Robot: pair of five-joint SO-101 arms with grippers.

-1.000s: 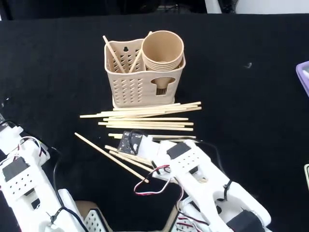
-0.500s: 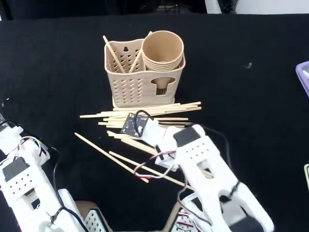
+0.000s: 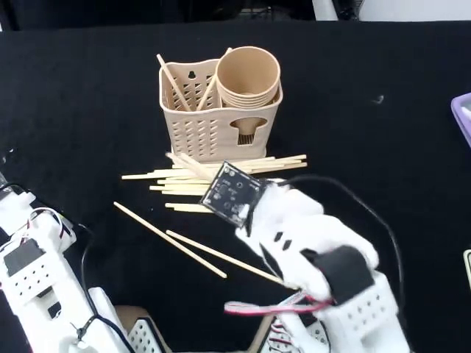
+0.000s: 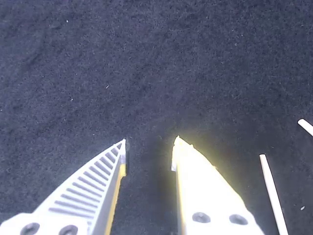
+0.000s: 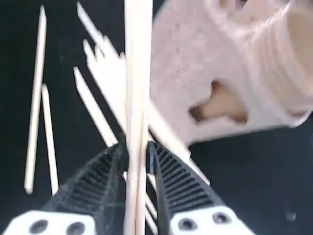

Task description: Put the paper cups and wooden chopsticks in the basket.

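The beige basket (image 3: 210, 121) stands at the table's back centre, with a stack of paper cups (image 3: 248, 77) in its right compartment and a few wooden chopsticks (image 3: 174, 82) leaning in its left one. A pile of chopsticks (image 3: 257, 163) lies just in front of it. My right gripper (image 5: 138, 147) is shut on a couple of chopsticks (image 5: 137, 73), held above the pile; their tips (image 3: 184, 162) point toward the basket (image 5: 195, 58). My left gripper (image 4: 149, 142) stands open over bare black cloth at the near left, holding nothing.
Two loose chopsticks (image 3: 168, 239) lie aslant on the black cloth left of the right arm (image 3: 316, 257). One chopstick (image 4: 271, 188) lies beside my left gripper. The left arm (image 3: 29, 272) sits at the front left corner. A purple object (image 3: 464, 114) is at the right edge.
My right gripper took up a couple of chopsticks from the near side of the pile, rose and swung toward the basket. The left arm has kept still.
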